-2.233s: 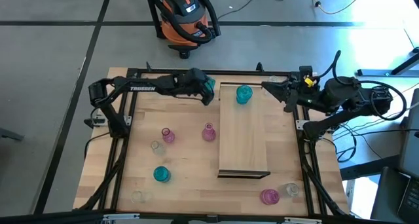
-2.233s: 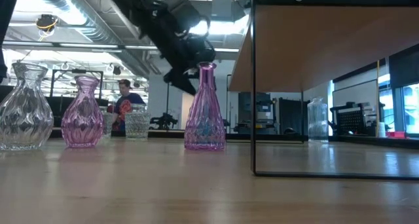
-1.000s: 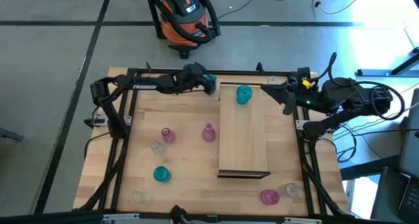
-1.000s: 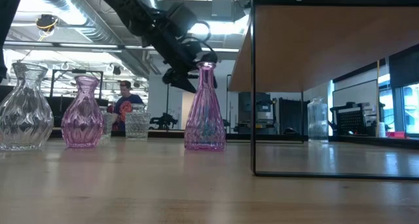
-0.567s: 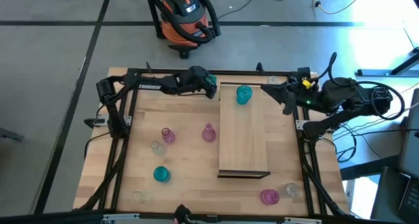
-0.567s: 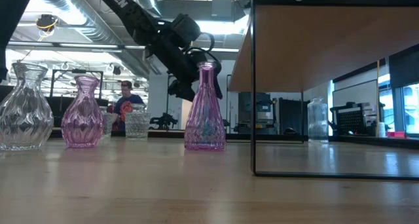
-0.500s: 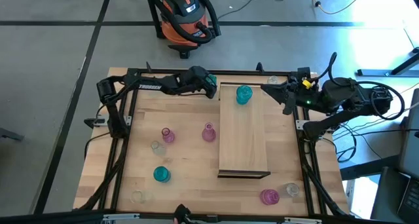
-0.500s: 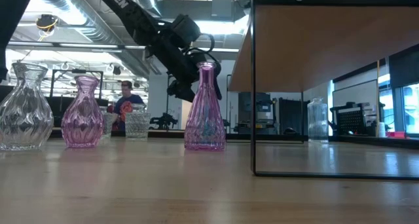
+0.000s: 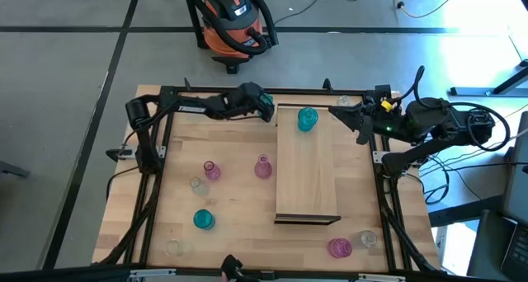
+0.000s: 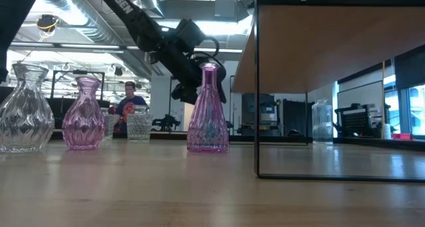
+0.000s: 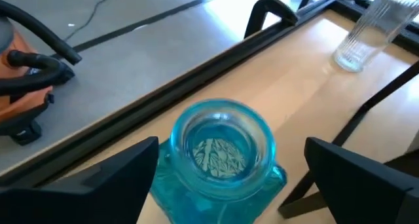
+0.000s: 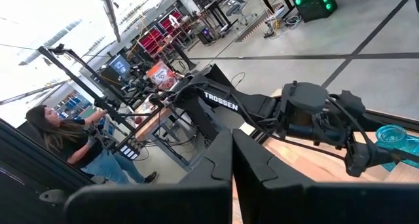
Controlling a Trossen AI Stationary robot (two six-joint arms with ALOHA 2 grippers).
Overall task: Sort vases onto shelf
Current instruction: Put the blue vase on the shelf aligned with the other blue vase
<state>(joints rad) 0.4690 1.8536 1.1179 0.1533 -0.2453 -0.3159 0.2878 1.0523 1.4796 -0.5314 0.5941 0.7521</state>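
Note:
My left gripper [image 9: 266, 108] hangs above the table's far edge, just left of the shelf's far end, open at a teal vase [image 11: 221, 152]. The vase also shows in the right wrist view [image 12: 397, 141]. The shelf [image 9: 307, 162] is a long light-wood board raised on a thin black frame [image 10: 257, 94]. One teal vase [image 9: 307, 118] stands on its far end. My right gripper [image 9: 340, 111] waits shut beyond the shelf's far right corner. Pink [image 9: 211, 170], [image 9: 263, 166], clear [image 9: 197, 185] and teal [image 9: 202, 219] vases stand on the tabletop left of the shelf. My left gripper has the teal vase between its two fingers [image 11: 98, 185], one on each side of the body below the neck [image 11: 171, 185]. There is no contact yet. The vase is standing on the table, its open mouth [image 11: 221, 140] facing back toward the wrist.
More vases stand near the table's near edge: clear [image 9: 172, 247], pink [image 9: 339, 247], clear [image 9: 367, 238]. A clear ribbed glass [image 11: 366, 34] is by the far edge. An orange vacuum [image 9: 233, 22] sits on the floor beyond. A person [image 10: 128, 104] is in the room behind.
My left gripper, still open, has drifted right toward the shelf's far left corner and come down a little. The right arm and the standing vases have kept still.

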